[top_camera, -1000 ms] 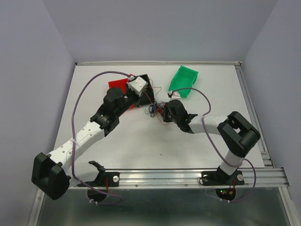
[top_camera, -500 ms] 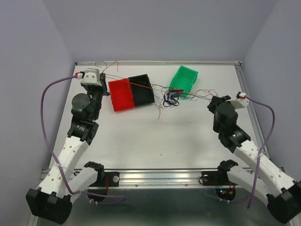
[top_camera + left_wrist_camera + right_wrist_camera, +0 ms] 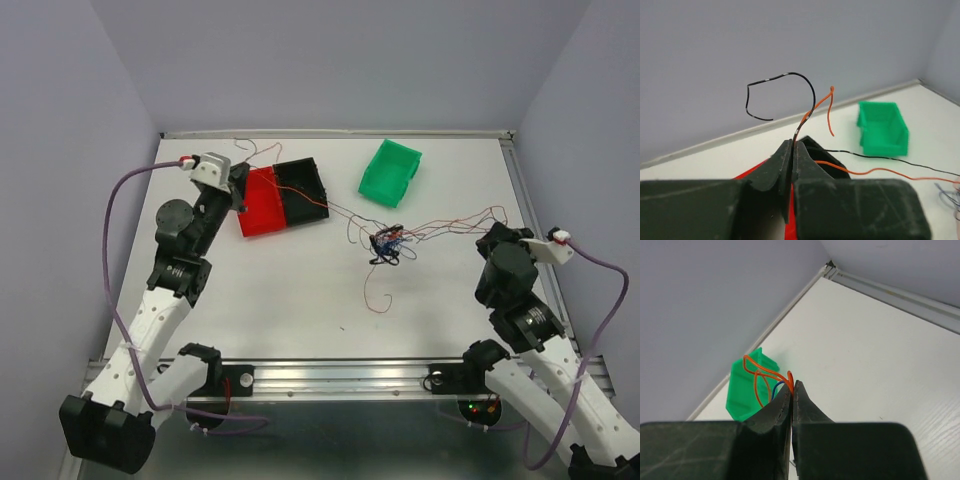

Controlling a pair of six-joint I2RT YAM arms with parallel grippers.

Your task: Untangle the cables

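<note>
The cables [image 3: 388, 243] were bunched right of centre, strands running left and right to both claws; the bunch lay nearer the right gripper [image 3: 791, 386]. It and the left gripper [image 3: 792, 145] each pinched thin strands.

Robot lab: walled white table [image 3: 300, 290]

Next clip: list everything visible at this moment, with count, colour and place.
cables: one tangle, red/orange, blue, black, mid-table, strands running to both grippers
red bin: one, red, far left
black bin: one, black, beside the red bin
green bin: one, green, far centre-right
table: one, white
left gripper: one, black, shut on black and orange strands, by red bin
right gripper: one, black, shut on orange strands, right side
</note>
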